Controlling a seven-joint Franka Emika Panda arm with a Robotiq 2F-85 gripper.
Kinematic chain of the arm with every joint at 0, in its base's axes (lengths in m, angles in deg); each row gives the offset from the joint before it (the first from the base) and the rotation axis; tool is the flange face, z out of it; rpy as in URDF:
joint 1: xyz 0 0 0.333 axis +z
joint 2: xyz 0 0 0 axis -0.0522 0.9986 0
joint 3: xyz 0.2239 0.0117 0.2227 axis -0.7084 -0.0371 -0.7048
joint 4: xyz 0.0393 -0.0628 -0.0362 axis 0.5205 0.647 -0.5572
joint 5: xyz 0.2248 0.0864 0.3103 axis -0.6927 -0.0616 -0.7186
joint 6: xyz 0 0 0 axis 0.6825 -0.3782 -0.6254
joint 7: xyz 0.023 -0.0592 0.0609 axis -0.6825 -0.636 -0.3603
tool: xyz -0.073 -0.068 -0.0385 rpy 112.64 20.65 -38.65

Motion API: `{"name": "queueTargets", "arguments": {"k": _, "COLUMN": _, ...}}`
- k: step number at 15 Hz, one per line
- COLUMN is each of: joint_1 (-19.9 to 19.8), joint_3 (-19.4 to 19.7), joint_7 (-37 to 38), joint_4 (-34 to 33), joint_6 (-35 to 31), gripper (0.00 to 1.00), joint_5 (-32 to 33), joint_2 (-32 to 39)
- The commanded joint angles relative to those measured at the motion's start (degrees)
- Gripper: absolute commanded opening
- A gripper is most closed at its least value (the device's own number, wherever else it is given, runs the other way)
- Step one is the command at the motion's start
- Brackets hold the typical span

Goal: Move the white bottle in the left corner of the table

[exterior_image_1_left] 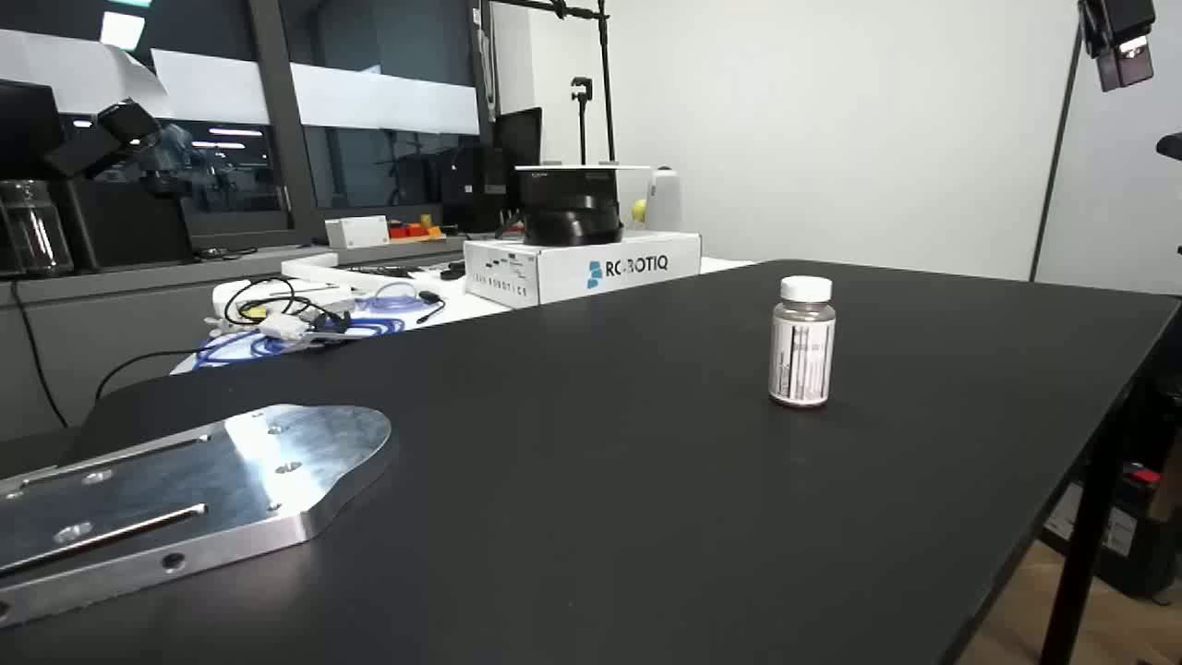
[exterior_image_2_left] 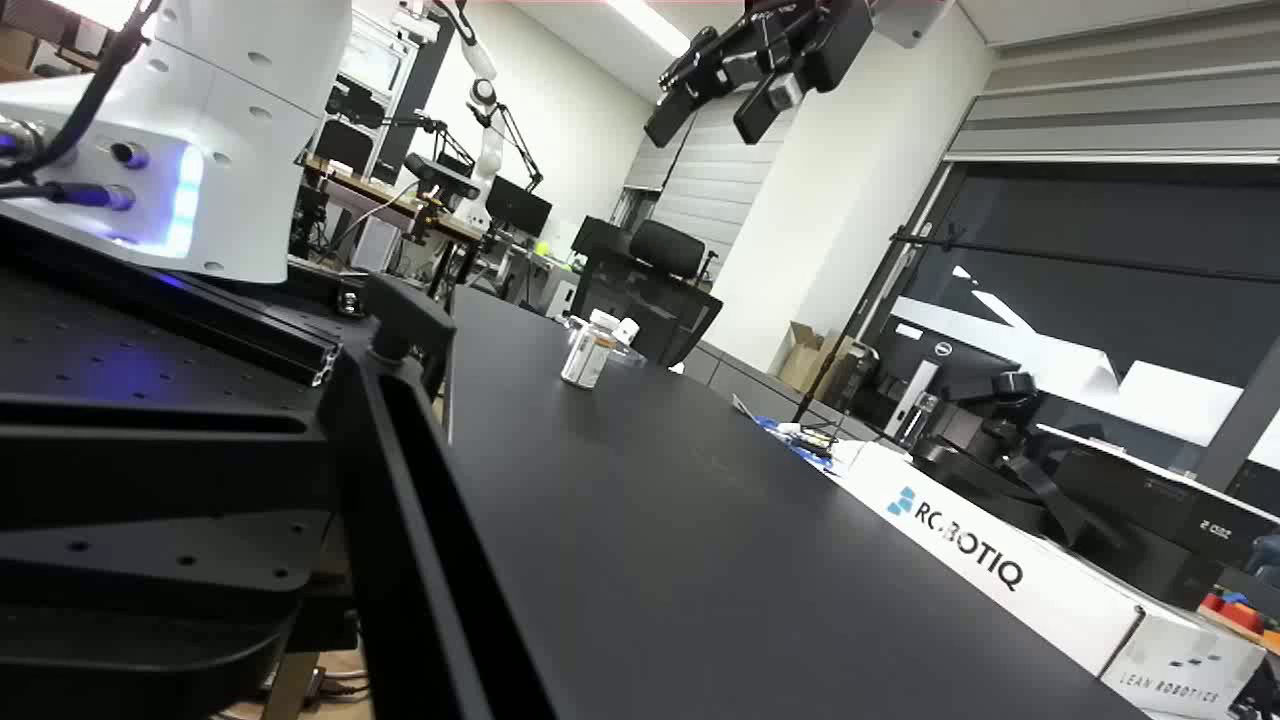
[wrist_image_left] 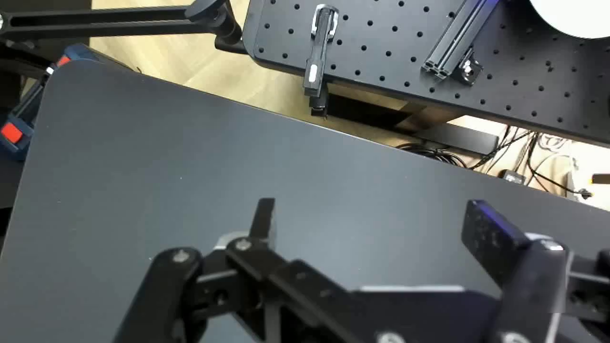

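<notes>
The white bottle (exterior_image_1_left: 802,356) stands upright on the table (exterior_image_1_left: 554,462), its cap (exterior_image_1_left: 806,288) uppermost; both exterior views agree. That upright stance, in my judgement, suits a grip around its body. My gripper (exterior_image_2_left: 710,128) hangs high over the table, well apart from the bottle. The fingers (wrist_image_left: 493,240) are spread wide with nothing between them, a setting I take as readiness to pass either side of the bottle. The wrist view takes in a rounded table corner (wrist_image_left: 71,95), with no bottle visible, so I assess that lining up is not yet done. Whether that corner is the intended one I cannot tell. The metal plate (exterior_image_1_left: 231,471) lies well apart from the bottle and probably poses no hindrance. Likeliest fault, in my estimate: a glancing touch toppling the bottle.
</notes>
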Motion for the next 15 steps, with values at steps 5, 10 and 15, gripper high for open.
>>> {"name": "queueTargets", "arguments": {"k": 5, "joint_1": 0.1, "joint_3": 0.05, "joint_7": 0.02, "joint_4": -0.07, "joint_6": 0.17, "gripper": 1.0, "joint_5": -0.01, "joint_2": -0.03}}
{"name": "queueTargets", "arguments": {"k": 10, "joint_1": 0.1, "joint_3": 0.05, "joint_7": 0.02, "joint_4": -0.07, "joint_6": 0.17, "gripper": 1.0, "joint_5": -0.01, "joint_2": -0.03}}
{"name": "queueTargets", "arguments": {"k": 15, "joint_1": 1.3, "joint_3": -0.3, "joint_7": 1.38, "joint_4": -2.92, "joint_6": -2.87, "gripper": 1.0, "joint_5": -2.98, "joint_2": 1.65}}
